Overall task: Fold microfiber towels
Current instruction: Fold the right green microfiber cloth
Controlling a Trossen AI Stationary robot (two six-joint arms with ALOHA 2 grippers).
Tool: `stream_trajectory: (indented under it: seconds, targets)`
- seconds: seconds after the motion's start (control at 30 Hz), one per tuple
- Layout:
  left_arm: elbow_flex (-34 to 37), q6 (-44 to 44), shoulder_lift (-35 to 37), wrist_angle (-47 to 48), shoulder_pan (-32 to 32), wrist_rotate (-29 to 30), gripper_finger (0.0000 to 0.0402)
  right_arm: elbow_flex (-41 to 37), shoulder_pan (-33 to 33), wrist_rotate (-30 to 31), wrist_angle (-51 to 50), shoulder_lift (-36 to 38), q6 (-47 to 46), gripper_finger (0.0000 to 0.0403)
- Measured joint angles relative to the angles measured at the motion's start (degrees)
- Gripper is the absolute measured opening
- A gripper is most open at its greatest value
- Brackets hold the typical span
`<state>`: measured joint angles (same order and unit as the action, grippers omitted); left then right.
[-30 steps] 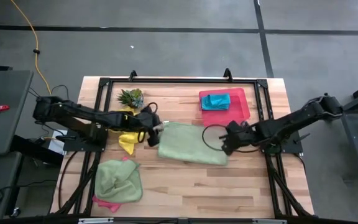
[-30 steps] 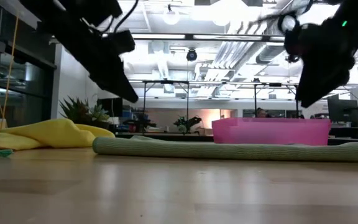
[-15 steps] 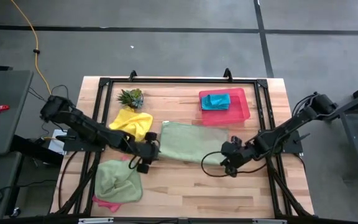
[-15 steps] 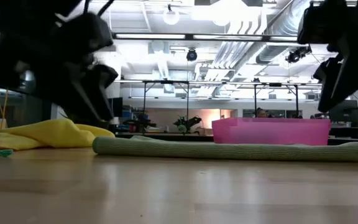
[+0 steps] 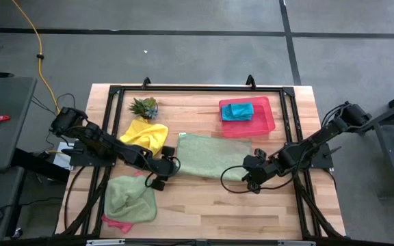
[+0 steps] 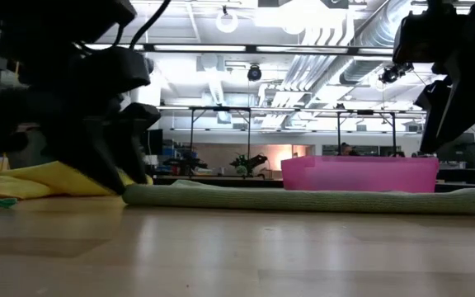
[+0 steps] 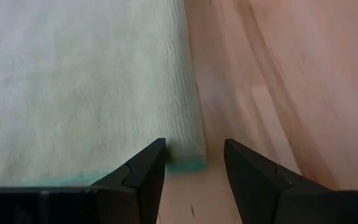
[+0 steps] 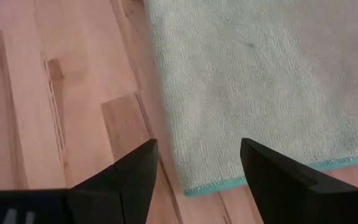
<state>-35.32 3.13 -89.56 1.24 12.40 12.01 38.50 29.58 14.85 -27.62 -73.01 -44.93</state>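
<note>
A light green microfiber towel (image 5: 207,157) lies spread flat in the middle of the table. My left gripper (image 7: 193,155) is open and hovers low over its near left corner (image 7: 188,163), one finger on either side of it. My right gripper (image 8: 197,155) is open over the near right corner (image 8: 188,186), which has a teal hem. In the high view the left gripper (image 5: 163,176) and the right gripper (image 5: 250,179) stand at the towel's two near corners. A yellow towel (image 5: 144,133) lies crumpled at the far left.
A second green towel (image 5: 130,198) lies bunched on a pink one (image 5: 115,222) at the near left. A pink tray (image 5: 265,119) at the far right holds a folded teal towel (image 5: 238,111). A small plant (image 5: 144,106) stands at the far left. Bare wood shows along the near edge.
My left gripper has gone from the towel's far left corner toward the table's near edge and down, rolling as it went, to the near left corner. My right gripper has moved toward the near edge to the near right corner. The towel has stayed flat.
</note>
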Motion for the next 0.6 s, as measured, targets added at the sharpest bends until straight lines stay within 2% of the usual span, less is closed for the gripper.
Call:
stream_trajectory:
  seconds: [0.33,0.6]
  targets:
    - [0.0,-2.3,-2.2,-0.7,0.6,-1.7,0.0154,0.0,0.0,-0.1,0.1,-0.1,0.8,0.022]
    - [-0.2,-3.4,-4.0,-1.3,2.0,-0.3,0.0154,0.0,0.1,-7.3,2.5,-1.7,17.2,0.022]
